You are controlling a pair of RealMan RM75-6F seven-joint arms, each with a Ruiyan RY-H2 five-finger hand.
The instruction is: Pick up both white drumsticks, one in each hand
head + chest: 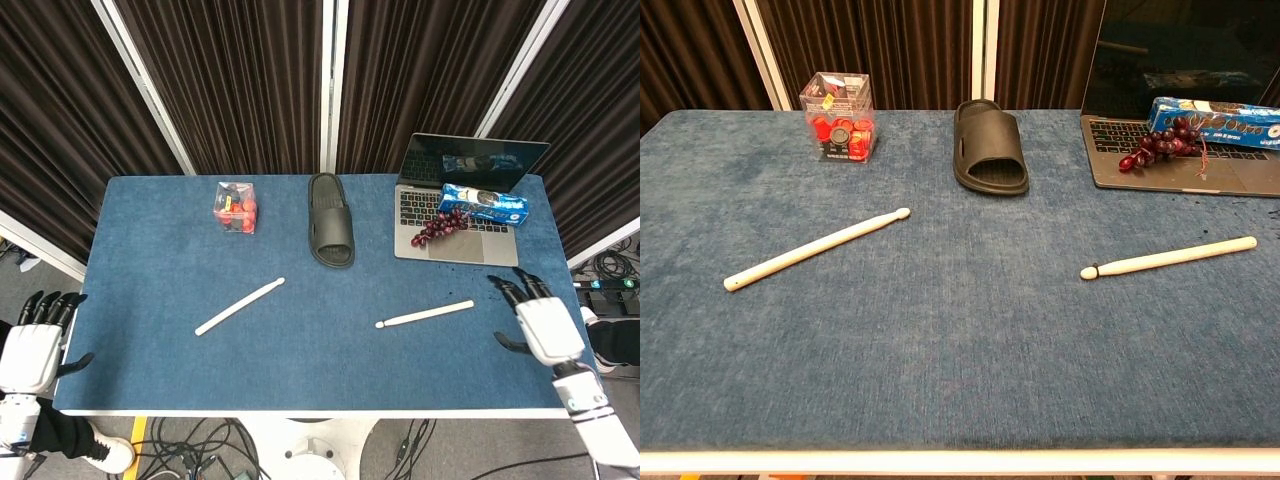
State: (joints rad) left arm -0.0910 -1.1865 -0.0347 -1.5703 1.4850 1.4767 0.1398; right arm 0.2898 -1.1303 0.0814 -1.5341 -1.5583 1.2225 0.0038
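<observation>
Two white drumsticks lie flat on the blue table. The left drumstick slants across the table's left half. The right drumstick lies on the right half, its tip pointing left. My left hand hangs open off the table's left front corner, far from the left stick. My right hand is open over the table's right edge, a short way right of the right stick's butt end. Neither hand shows in the chest view.
At the back stand a clear box of red items, a black slipper, and an open laptop bearing dark grapes and a blue cookie pack. Dark curtains hang behind the table.
</observation>
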